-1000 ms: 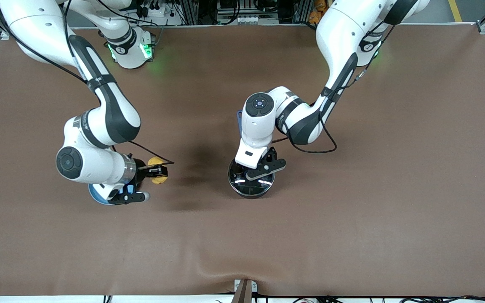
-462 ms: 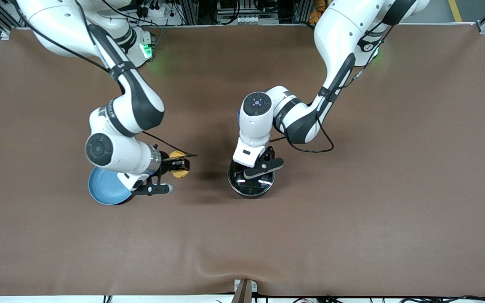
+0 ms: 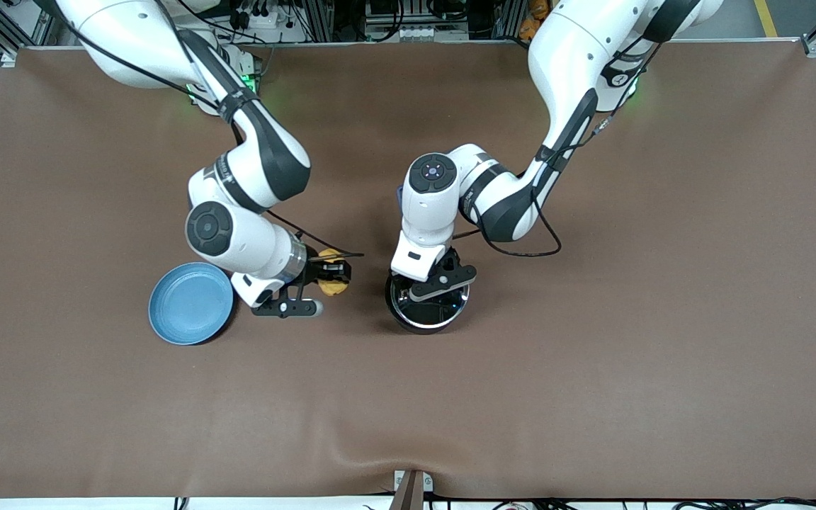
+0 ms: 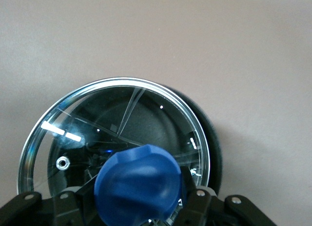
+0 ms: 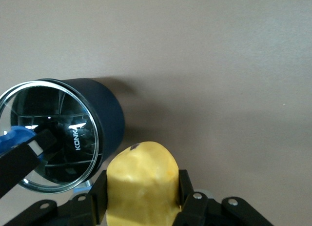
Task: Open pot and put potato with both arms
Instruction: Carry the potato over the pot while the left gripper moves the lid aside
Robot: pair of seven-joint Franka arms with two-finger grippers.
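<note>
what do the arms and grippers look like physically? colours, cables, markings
Both arms are glossy white with black joint sections. Round dark caps sit at the wrist joints, the left arm's with a blue centre. Loose black cables trail along each. The left gripper and right gripper are black two-finger units. Green lights glow at the bases.

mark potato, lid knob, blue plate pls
potato [image 5: 143, 184], right wrist view, middle of its yellow body
lid knob [image 4: 138, 186], left wrist view, blue top
blue plate [image 3: 190, 303], front view, bare centre

The pot [image 3: 425, 309] mouth is covered by its lid [image 4: 117, 143], with the left tool [image 3: 435, 282] clamped on the knob [image 4: 139, 184] directly over it. The right tool [image 3: 329, 278], carrying the potato [image 3: 333, 278], hangs over bare counter [image 3: 592, 368] between plate [image 3: 190, 303] and pot. The gap beside the pot looks open, though the lid seems barely raised.
</note>
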